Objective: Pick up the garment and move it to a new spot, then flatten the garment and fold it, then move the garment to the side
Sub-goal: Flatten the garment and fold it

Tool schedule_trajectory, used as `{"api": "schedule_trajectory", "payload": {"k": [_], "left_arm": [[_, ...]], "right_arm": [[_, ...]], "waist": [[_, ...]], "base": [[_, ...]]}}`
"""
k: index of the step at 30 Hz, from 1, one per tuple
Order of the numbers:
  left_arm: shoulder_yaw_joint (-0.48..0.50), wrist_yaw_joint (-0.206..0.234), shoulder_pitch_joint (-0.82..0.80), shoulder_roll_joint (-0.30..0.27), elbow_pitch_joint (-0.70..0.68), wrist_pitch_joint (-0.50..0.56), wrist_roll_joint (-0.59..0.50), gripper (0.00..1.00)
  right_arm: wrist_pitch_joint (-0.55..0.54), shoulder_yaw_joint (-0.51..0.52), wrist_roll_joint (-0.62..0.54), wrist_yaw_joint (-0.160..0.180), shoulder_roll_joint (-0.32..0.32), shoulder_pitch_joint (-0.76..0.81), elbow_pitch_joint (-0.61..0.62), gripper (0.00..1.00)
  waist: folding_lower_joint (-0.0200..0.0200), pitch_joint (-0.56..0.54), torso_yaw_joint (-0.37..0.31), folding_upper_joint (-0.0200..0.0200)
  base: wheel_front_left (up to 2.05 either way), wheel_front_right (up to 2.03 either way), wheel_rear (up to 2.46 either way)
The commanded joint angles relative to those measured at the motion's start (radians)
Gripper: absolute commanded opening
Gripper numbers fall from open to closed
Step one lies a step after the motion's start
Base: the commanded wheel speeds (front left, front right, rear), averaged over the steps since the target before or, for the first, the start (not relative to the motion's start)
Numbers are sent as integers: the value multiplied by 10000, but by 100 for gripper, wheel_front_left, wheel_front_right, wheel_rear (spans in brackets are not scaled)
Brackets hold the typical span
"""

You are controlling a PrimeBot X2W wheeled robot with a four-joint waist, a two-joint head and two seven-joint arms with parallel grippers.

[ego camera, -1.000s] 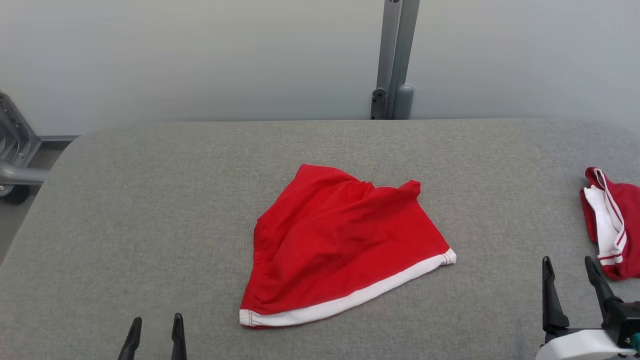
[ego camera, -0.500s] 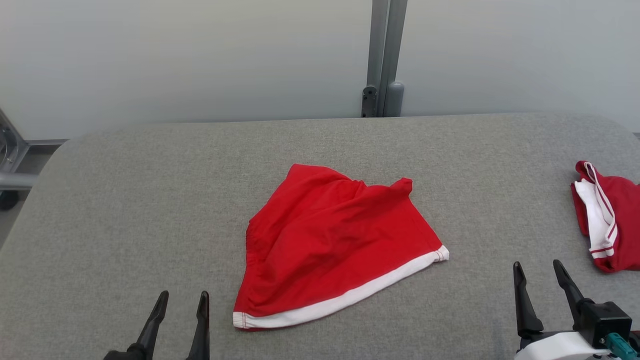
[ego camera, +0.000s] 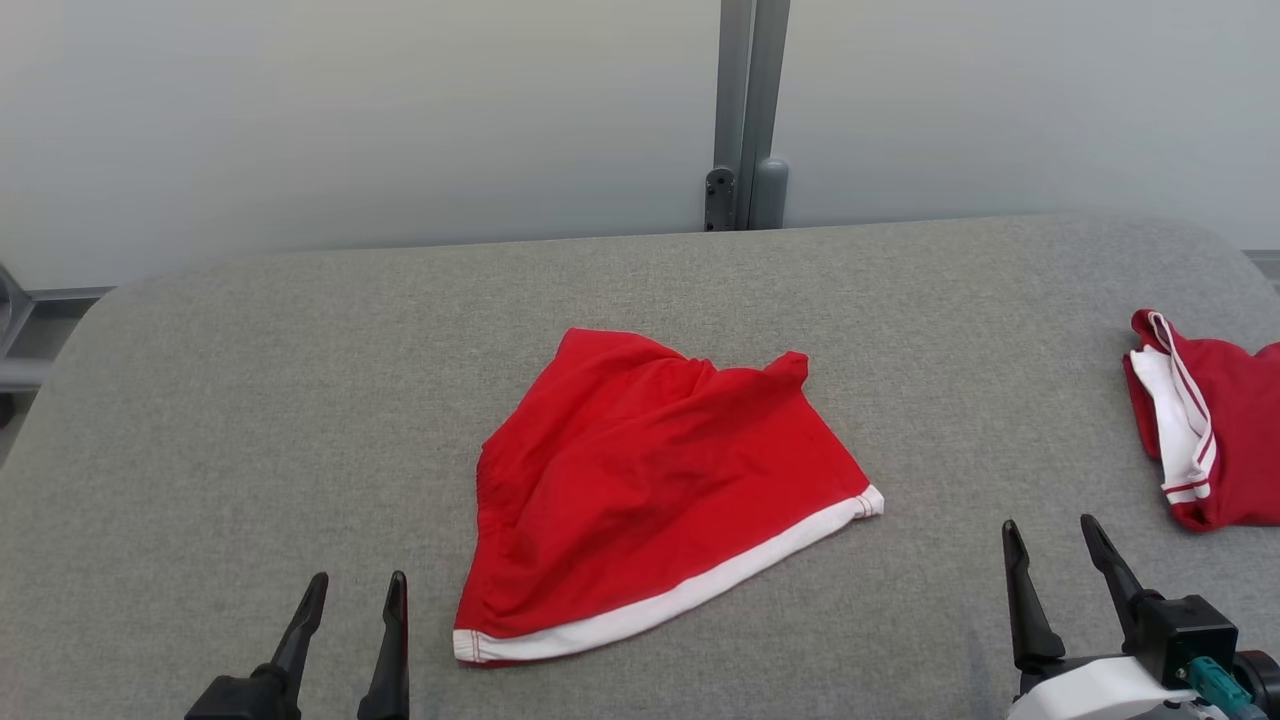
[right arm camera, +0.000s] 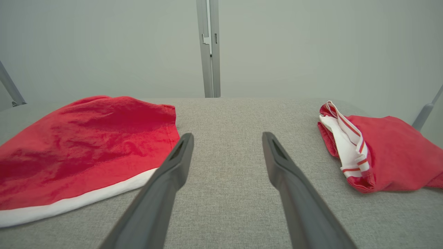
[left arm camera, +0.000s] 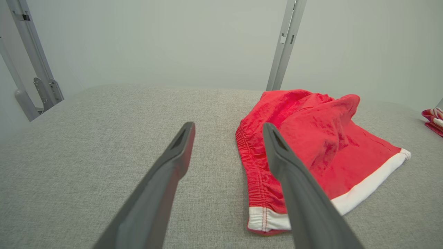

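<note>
A grey, fabric-covered bench (ego camera: 250, 400) with rounded far corners spans the head view. Behind it is a plain pale wall (ego camera: 350, 120). A grey upright metal post (ego camera: 745, 100) stands against the wall, just past the middle of the bench's far edge. Near the bench's right edge lies a crumpled red bundle (ego camera: 1215, 440) with a white panel and red-and-white striped trim. Off the bench's left end, the left wrist view shows what looks like a slanted grey metal rail (left arm camera: 36, 52) carrying a bracket.
</note>
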State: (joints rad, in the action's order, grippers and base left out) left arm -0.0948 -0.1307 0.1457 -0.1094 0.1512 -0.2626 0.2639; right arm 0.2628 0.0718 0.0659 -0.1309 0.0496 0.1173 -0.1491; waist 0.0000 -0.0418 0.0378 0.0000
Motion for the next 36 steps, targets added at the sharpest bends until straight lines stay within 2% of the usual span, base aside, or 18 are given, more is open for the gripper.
{"api": "schedule_trajectory", "payload": {"k": [1,7,9,11,14,18,22,28,36], "left_arm": [[49,1,-178,-13,30,-24,96,100],[-26,1,-315,-162,385,-25,199,100],[-347,1,-428,-401,760,-16,286,100],[-889,1,-642,-714,1017,476,492,100],[-1455,1,-940,-1219,974,1675,951,100],[-1884,1,-1114,-1487,553,2989,1728,100],[-2189,-1,-1208,-1405,209,4153,2566,100],[-2645,1,-1529,-1479,-39,4578,3010,100],[-3057,0,-1856,-1698,312,4668,3348,100]], "right_arm": [[27,-27,-22,4,20,-105,-31,100],[27,-243,390,4,18,-417,-49,100],[27,-457,507,4,16,-696,-312,100],[-39,-937,747,4,199,-1109,-944,100],[-1247,-1820,1174,1,630,-2134,-1836,100],[-2983,-2746,1799,7,1057,-3261,-2775,100],[-4002,-3181,2104,5,1212,-4215,-3725,100],[-4090,-3013,2041,4,1091,-4882,-4882,100],[-3710,-3292,2132,4,998,-5338,-5752,100]], "waist": [[0,1,-22,0],[0,68,-70,0],[0,108,-56,0],[0,148,-35,0],[0,281,0,0],[0,512,89,0],[0,818,252,0],[0,1191,530,0],[0,1457,514,0]], "base": [[0,0,0],[0,0,0],[0,0,0],[0,0,0],[0,0,0],[0,0,0],[0,0,0],[0,0,0],[0,0,0]]}}
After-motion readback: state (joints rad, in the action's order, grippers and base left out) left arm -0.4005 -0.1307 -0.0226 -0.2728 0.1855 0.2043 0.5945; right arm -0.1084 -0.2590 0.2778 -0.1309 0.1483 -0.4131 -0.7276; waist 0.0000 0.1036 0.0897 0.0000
